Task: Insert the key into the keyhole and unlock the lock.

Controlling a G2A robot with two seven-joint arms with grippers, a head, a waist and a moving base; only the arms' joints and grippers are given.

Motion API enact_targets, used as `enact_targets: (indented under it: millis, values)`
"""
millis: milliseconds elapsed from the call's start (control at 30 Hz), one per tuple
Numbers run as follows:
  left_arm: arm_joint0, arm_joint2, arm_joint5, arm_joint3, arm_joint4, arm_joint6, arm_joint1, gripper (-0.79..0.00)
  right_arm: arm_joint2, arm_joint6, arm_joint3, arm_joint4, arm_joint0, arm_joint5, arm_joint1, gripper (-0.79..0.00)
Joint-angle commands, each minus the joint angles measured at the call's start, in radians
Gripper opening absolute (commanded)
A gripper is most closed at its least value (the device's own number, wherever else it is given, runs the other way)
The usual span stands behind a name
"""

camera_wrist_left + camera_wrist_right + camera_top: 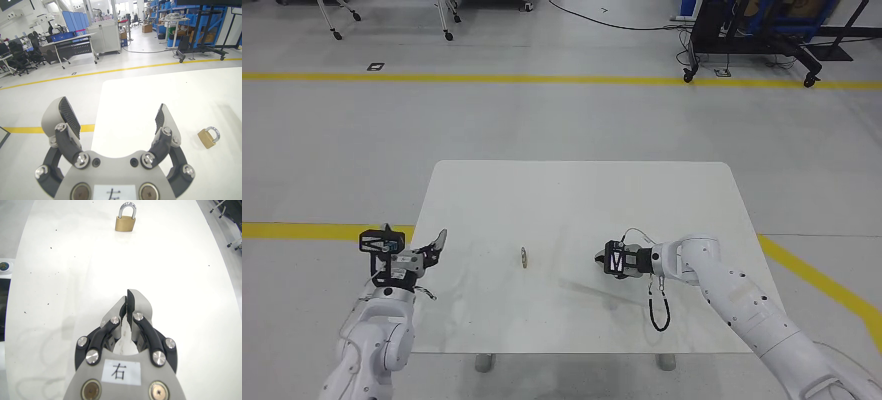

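Brass padlock (525, 257) (209, 138) (126, 220) sits on the white table (572, 190) (141, 91) (170, 275), just left of and below frame centre in the top view. There it reads as a thin sliver. In the right wrist view we see its broad face and the silver shackle with both legs in the body, so it looks to be standing on its base.

Left gripper (432, 268) (113, 106) is at the table's left edge, lower left of the top view, fingers spread wide and holding nothing. It is well apart from the padlock.

Right gripper (600, 258) (127, 294) is right of frame centre in the top view, level with the padlock, pointing at it but well short of it. Its ribbed pads (130, 306) are clenched together. We cannot tell whether anything is pinched between them.

A black cord loop (657, 310) hangs from the right arm over the table's lower right part. Small dark specks (51, 248) are scattered on the tabletop. Yellow floor lines (542, 78) cross the grey floor above and beside the table.
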Motion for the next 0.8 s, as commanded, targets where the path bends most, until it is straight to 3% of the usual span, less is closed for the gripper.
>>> enact_targets:
  millis: [0, 133, 200, 500, 567, 667, 767]
  values:
    - [-0.021, 0.06, -0.035, -0.022, 0.12, -0.034, 0.0, 0.0, 0.0, 0.0, 0.0, 0.0, 0.0, 0.0, 0.0, -0.785]
    - [-0.12, 0.209, -0.123, -0.036, 0.262, -0.12, -0.006, 0.0, 0.0, 0.0, 0.0, 0.0, 0.0, 0.0, 0.0, -0.785]
    - [-0.184, 0.271, -0.119, -0.009, 0.285, -0.172, -0.015, 0.0, 0.0, 0.0, 0.0, 0.0, 0.0, 0.0, 0.0, -0.785]
    - [-0.189, 0.269, -0.107, 0.002, 0.263, -0.169, -0.018, 0.0, 0.0, 0.0, 0.0, 0.0, 0.0, 0.0, 0.0, -0.785]
    - [-0.199, 0.279, -0.172, 0.006, 0.252, -0.151, -0.017, 0.0, 0.0, 0.0, 0.0, 0.0, 0.0, 0.0, 0.0, -0.785]
    - [-0.253, 0.356, -0.249, 0.029, 0.301, -0.171, -0.022, 0.0, 0.0, 0.0, 0.0, 0.0, 0.0, 0.0, 0.0, -0.785]
    - [-0.342, 0.458, -0.266, 0.088, 0.311, -0.207, -0.041, 0.0, 0.0, 0.0, 0.0, 0.0, 0.0, 0.0, 0.0, -0.785]
